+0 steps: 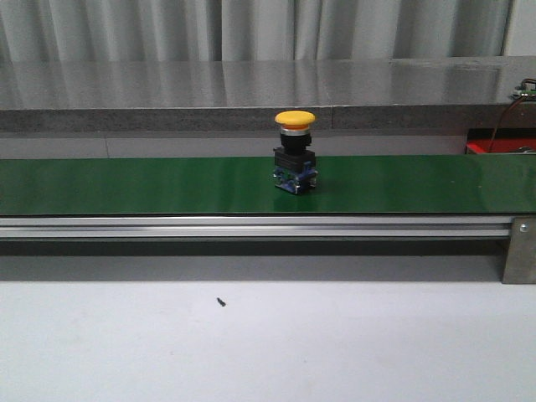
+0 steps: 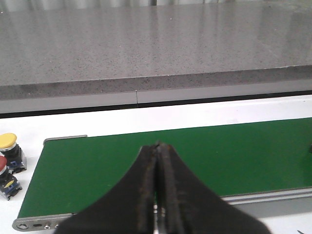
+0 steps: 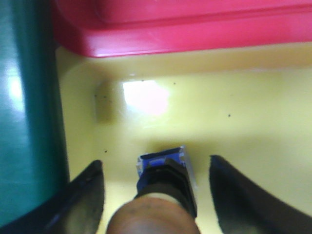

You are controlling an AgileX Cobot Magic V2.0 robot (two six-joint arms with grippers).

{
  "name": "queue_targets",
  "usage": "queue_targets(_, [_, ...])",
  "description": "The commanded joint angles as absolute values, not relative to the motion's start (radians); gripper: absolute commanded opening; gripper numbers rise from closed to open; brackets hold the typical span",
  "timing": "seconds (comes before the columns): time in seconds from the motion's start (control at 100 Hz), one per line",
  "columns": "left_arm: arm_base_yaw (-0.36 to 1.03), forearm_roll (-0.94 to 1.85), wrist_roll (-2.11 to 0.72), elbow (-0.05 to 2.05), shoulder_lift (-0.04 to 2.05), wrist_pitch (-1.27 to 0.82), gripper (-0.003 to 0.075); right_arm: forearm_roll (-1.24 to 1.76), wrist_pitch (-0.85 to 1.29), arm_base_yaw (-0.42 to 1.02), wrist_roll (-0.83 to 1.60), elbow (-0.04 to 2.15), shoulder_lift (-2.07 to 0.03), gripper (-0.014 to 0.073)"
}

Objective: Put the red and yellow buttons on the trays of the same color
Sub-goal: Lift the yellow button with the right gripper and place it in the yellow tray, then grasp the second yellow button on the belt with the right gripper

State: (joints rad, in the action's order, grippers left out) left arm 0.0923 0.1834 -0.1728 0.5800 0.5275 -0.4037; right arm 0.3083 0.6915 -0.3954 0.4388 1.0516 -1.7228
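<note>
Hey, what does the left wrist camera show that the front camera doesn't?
Only the left wrist view shows the shut left gripper, the conveyor's end, and two spare buttons on the white table beside it: a yellow button and a red button. Only the front view shows the yellow-capped button standing upright on the belt. Both show the green belt and the grey counter behind it.

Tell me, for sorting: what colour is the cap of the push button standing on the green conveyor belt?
Yellow: the mushroom-capped push button, clearest in the front view.
</note>
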Motion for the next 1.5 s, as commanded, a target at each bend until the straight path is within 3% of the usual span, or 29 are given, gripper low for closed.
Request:
queue_targets(0.0, [0.101,0.197,-0.173,0.608,0.535,-0.325,-0.002,0.32,0.689,-0.398,0.443,1.079,-1.651,0.0541])
queue_targets(0.28, [0.101,0.197,-0.173,0.608,0.535,-0.325,-0.002,0.35,0.749,-0.372,0.444,1.119,-1.49,0.0535])
queue_targets(0.5, [0.101,0.197,-0.173,0.608,0.535,-0.325,-0.002,0.351,0.821,-0.207,0.502,1.197,-1.448,0.0535])
queue_targets(0.94, [0.101,0.197,-0.173,0.608,0.535,-0.325,-0.002,0.351,0.767,0.074,0.535,1.209,-1.494,0.0535])
queue_targets(1.49, [0.101,0.197,-0.173,0.608,0.535,-0.325,-0.002,0.351,0.75,0.176,0.535,1.359,-1.653,0.0535])
